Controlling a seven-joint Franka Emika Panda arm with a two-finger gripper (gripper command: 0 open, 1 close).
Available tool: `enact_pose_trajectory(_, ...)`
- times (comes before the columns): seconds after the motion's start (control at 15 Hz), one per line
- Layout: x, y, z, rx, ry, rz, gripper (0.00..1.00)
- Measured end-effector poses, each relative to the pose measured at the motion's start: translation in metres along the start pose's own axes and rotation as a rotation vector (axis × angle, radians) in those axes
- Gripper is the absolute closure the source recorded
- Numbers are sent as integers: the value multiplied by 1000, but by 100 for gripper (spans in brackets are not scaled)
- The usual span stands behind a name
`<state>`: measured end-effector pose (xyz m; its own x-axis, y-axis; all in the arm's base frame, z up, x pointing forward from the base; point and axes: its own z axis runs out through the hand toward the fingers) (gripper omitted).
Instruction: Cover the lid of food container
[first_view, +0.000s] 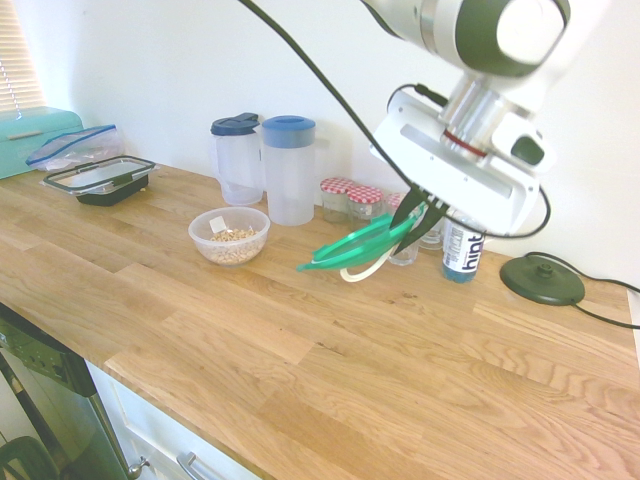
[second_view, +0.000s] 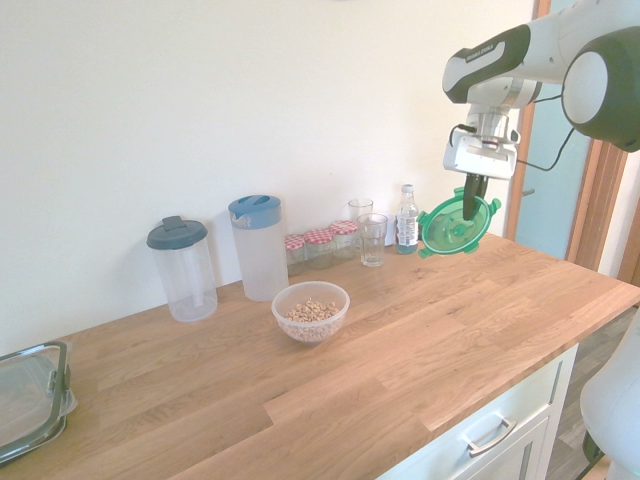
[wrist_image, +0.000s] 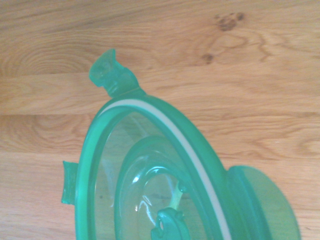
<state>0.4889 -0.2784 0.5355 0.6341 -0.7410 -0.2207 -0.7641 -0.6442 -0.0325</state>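
The pick-up part of the job looks done. The hand (second_view: 470, 207) is clenched on the green lid (second_view: 457, 226), gripping it at the rim, and the lid hangs in the air above the counter (second_view: 430, 330), tilted steeply so that its face shows in the second exterior view. In the first exterior view a strip of the lid's white sealing ring (first_view: 362, 272) droops loose below the rim, so the seal may not be seated all the way round. In the wrist view, two of the lid's clip tabs and the raised central knob are plain, with bare wood grain beneath.

What is left is the carrying and the placing. The food container (second_view: 311, 311), a small clear bowl of brownish grainy food, stands uncovered on the counter, well apart from the lid, in front of the two lidded pitchers (second_view: 259, 247). By my reading, the lid has yet to be brought across, levelled over the bowl's mouth, lowered and pressed on.
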Motion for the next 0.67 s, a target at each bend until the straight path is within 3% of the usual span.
enact_pose_trajectory(0.33, -61, -75, -43, -266, 235, -40, 100)
enact_pose_trajectory(0.67, -123, -168, -33, -529, 484, -109, 100)
